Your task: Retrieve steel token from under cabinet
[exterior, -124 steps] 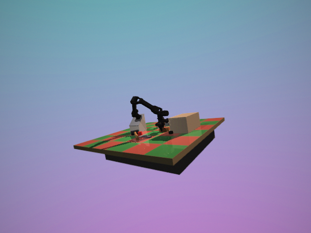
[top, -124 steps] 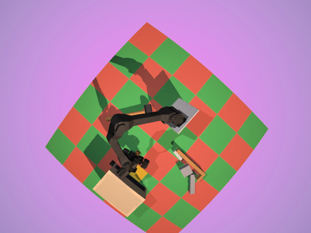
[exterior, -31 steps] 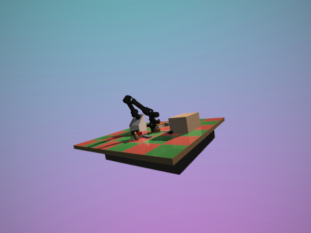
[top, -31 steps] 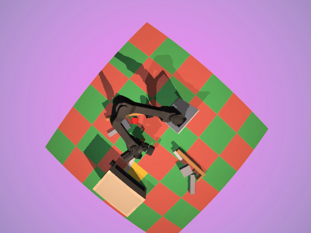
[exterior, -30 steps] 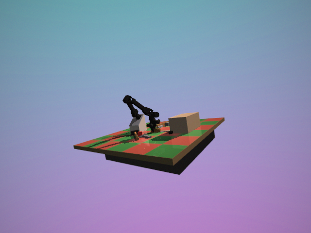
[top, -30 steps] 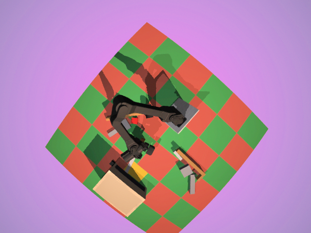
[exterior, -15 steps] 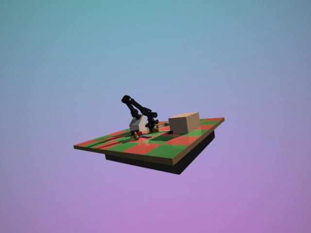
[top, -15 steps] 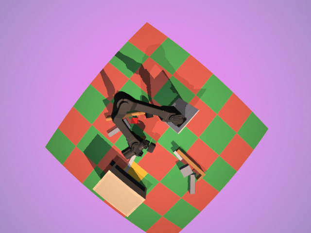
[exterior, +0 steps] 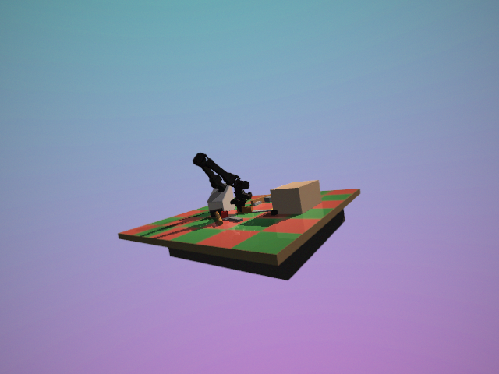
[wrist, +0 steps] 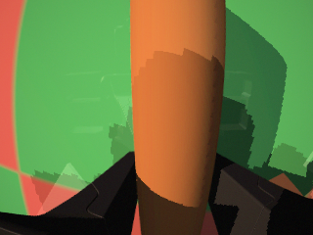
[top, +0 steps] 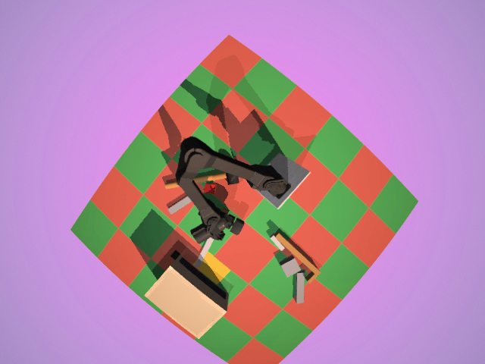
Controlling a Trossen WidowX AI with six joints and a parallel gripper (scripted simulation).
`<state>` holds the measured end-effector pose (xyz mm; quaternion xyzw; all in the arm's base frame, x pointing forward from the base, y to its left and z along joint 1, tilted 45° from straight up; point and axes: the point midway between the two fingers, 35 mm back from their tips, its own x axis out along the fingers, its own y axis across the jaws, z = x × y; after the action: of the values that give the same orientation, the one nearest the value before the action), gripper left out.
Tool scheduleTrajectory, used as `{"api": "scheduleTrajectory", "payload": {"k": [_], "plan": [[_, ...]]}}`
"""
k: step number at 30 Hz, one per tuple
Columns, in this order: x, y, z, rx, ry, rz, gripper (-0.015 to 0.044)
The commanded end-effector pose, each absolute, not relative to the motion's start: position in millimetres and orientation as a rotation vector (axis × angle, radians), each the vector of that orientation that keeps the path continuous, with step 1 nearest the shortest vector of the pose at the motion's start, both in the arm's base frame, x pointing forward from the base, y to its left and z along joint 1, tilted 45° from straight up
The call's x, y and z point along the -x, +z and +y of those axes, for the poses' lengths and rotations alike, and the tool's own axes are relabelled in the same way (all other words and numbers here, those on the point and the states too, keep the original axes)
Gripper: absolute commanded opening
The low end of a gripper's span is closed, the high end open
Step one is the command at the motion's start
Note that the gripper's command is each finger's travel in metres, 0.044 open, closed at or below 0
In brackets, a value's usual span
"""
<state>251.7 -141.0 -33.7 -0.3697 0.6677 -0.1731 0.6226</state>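
Observation:
The tan cabinet (top: 186, 301) (exterior: 286, 201) stands near the table edge, its dark vented front (top: 211, 277) facing the arm. The yellow marked area (top: 215, 269) lies before it, partly shaded. My gripper (exterior: 240, 209) (wrist: 170, 160) is shut on the orange handle (top: 225, 210) (exterior: 246, 209) (wrist: 171, 98) of a tool, low over the table. The tool's pale shaft (top: 206, 247) (exterior: 262, 211) runs from under the hand toward the cabinet, across the marked area's left corner. Its far end is hard to make out near the cabinet front. I cannot make out the steel token in any view.
An orange bar (top: 195, 180), a grey bar (top: 178, 205) and a red piece (top: 210, 189) (exterior: 224, 213) lie beneath or beside the arm. Another orange bar (top: 299, 256), a white piece (top: 277, 243) and grey blocks (top: 290, 267) (top: 299, 287) lie at the right in the top view.

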Motion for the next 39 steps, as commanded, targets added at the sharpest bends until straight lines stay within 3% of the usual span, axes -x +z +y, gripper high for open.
{"api": "scheduleTrajectory", "payload": {"k": [1, 16, 24, 29, 32, 39], "plan": [[-242.4, -33.9, -143.0, 0.850, -0.390, 1.544, 0.0000], [-240.8, -29.0, -144.8, 0.848, -0.396, 1.538, 0.0000], [-241.0, -30.0, -145.5, 0.847, -0.398, 1.540, 0.0200], [-241.0, -30.0, -145.5, 0.847, -0.398, 1.540, 0.0200], [-240.9, -30.0, -145.5, 0.845, -0.396, 1.541, 0.0270], [-240.4, -28.7, -144.6, 0.847, -0.394, 1.542, 0.0270]]}}
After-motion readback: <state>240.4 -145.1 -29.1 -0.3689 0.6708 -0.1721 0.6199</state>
